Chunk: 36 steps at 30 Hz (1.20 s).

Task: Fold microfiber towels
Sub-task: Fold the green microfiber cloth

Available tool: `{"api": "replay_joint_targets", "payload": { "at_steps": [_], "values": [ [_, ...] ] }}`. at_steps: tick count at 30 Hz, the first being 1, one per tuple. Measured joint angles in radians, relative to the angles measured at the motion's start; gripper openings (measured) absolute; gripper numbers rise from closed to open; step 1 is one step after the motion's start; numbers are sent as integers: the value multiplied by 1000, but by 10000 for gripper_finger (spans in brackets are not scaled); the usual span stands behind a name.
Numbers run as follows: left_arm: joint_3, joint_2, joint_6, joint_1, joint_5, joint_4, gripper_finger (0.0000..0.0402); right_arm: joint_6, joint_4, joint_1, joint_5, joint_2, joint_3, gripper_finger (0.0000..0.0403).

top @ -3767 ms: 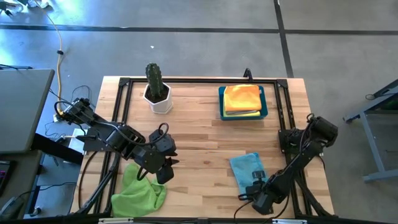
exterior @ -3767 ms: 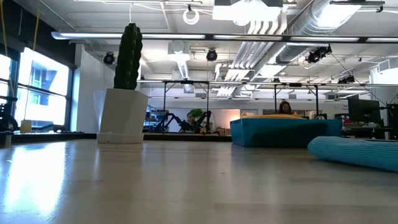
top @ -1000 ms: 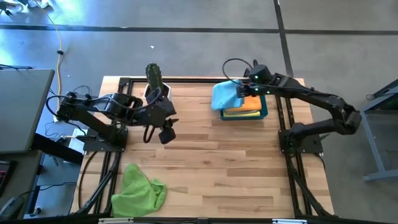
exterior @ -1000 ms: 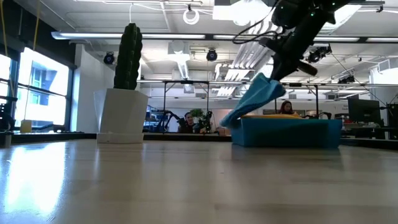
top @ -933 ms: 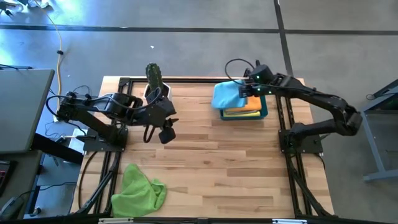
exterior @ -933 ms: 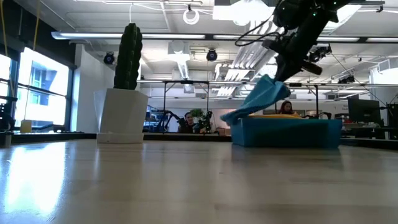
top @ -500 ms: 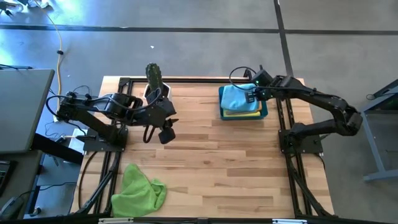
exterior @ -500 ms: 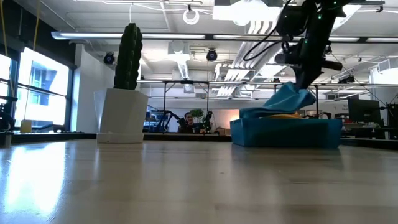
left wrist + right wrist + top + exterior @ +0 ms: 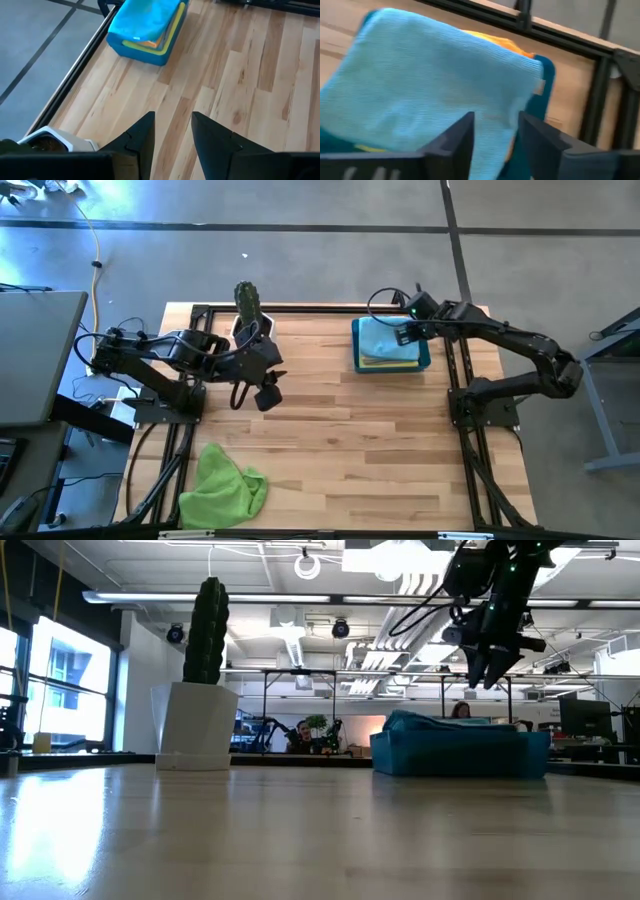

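The right gripper (image 9: 492,675) has just let go of the light blue towel (image 9: 381,338). A moment ago it was carrying that towel over the blue bin (image 9: 424,361) at the far right of the table. Now the towel lies folded on top of the pile in the bin, with an orange towel (image 9: 151,43) and a yellow towel (image 9: 166,38) peeking out under it. The gripper's fingers are spread apart and hold nothing. It hangs just above the bin, not touching the towel.

The left gripper (image 9: 265,395) has stopped moving. It waits near the middle left of the table, close to the cactus pot (image 9: 252,338). Its fingers are spread a little, and nothing is between them.

So one more towel looks done and put away. But the job is not over. A lime green towel (image 9: 224,485) sits crumpled in a heap at the near left edge of the table. It is far from both grippers. That one probably comes next: it needs to be laid flat, folded, and carried to the bin too.
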Motion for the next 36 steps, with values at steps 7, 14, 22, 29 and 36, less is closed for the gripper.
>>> {"api": "replay_joint_targets", "payload": {
  "at_steps": [7,14,22,29,36],
  "values": [
    [0,1,-94,0,44,-67,117,-49,147,89,-76,1,33,188],
    [-99,9,-369,-69,179,-85,117,-130,448,343,-153,5,26,190],
    [-363,10,-818,-320,389,80,117,-151,478,623,-152,9,26,190],
    [-459,43,-1223,-562,512,137,117,-157,478,793,-139,55,25,190],
    [-470,159,-1527,-701,562,142,117,-150,471,867,-138,125,25,190]
  ]
}}
